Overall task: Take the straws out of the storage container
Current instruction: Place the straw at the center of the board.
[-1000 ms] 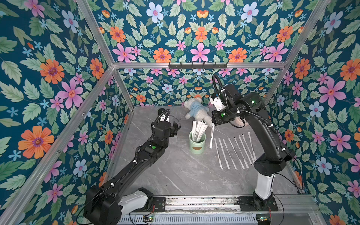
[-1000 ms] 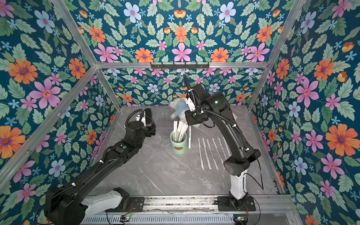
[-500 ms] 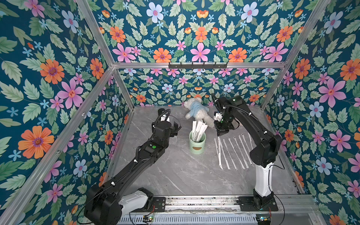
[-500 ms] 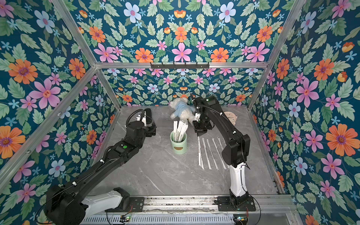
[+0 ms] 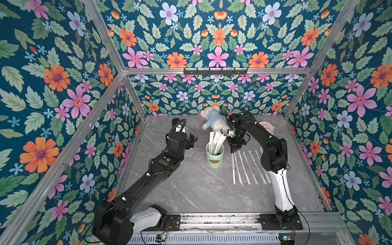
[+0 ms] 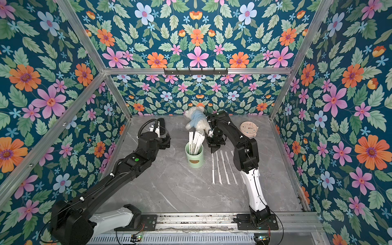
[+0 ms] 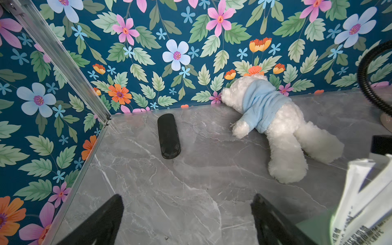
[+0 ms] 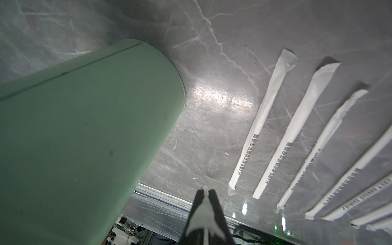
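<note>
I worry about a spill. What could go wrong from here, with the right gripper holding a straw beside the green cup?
1. The right gripper, shut on the held straw, hangs close to the mint-green cup; swinging back might tip it, since the open left gripper stands apart from it.
2. The straws in the cup fan out, some toward that gripper, so the next pinch may catch several.

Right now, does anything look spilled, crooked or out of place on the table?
Nothing stands out. The cup stands upright, the straws in it lean together, and the loose straws lie side by side on the table. The toy bear lies face down by the back wall.
</note>
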`<action>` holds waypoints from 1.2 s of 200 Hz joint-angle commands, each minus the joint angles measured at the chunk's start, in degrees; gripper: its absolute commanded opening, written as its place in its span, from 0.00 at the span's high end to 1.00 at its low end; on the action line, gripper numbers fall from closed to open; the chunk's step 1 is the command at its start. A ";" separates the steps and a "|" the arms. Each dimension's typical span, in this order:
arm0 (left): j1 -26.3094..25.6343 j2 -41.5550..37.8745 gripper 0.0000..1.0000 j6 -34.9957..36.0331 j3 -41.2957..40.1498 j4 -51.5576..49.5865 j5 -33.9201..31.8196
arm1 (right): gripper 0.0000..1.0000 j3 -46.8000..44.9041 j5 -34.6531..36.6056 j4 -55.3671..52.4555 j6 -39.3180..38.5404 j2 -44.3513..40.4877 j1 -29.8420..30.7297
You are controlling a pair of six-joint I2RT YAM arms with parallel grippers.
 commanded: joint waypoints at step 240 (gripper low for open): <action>-0.06 0.81 0.04 0.69 0.48 0.95 -0.68 | 0.83 -5.11 -0.11 4.97 2.01 -1.96 -1.80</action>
